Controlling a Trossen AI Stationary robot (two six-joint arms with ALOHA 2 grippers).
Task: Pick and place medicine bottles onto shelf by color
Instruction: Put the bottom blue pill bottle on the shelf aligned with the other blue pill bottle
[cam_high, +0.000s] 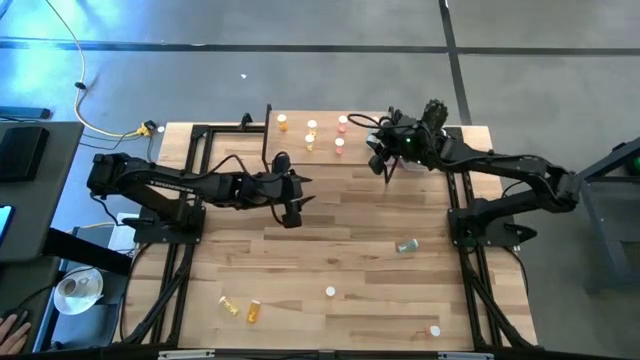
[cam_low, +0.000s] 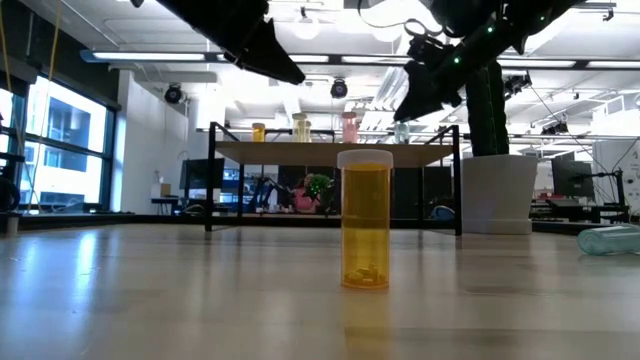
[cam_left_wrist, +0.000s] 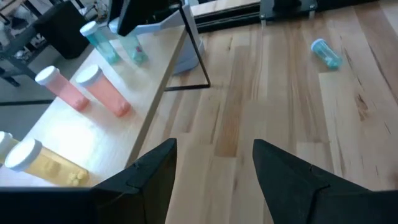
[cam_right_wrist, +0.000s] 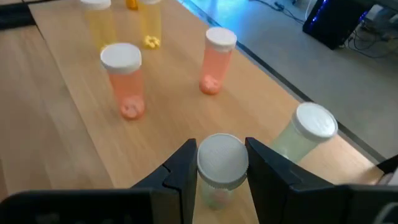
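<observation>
right end effector (cam_right_wrist: 219, 163): clenched on a green bottle (cam_right_wrist: 219, 171), fingers on the body just under the white cap; hangs over the shelf (cam_high: 325, 121) at the table's far edge, near its right end
left end effector (cam_left_wrist: 214, 171): released, nothing between the fingers; hovers over bare table (cam_high: 350, 225) just in front of the shelf
shelf contents: second green bottle (cam_right_wrist: 308, 134) beside the held one, two pink bottles (cam_right_wrist: 124, 81) next, yellow bottles (cam_right_wrist: 102, 22) past those; all upright, grouped by color
bottles left on table: green one (cam_high: 406, 245) lying on its side toward the right edge; orange one (cam_low: 365, 218) upright near the front edge; orange one (cam_high: 254, 311) lying near the front-left corner
handling: likely light, stiff, smooth plastic; round, so the lying ones will probably roll if nudged
grip point: across the body just below the cap, where the cap lip should stop slipping
risk: standing bottles sit close, look easy to tip on release
</observation>
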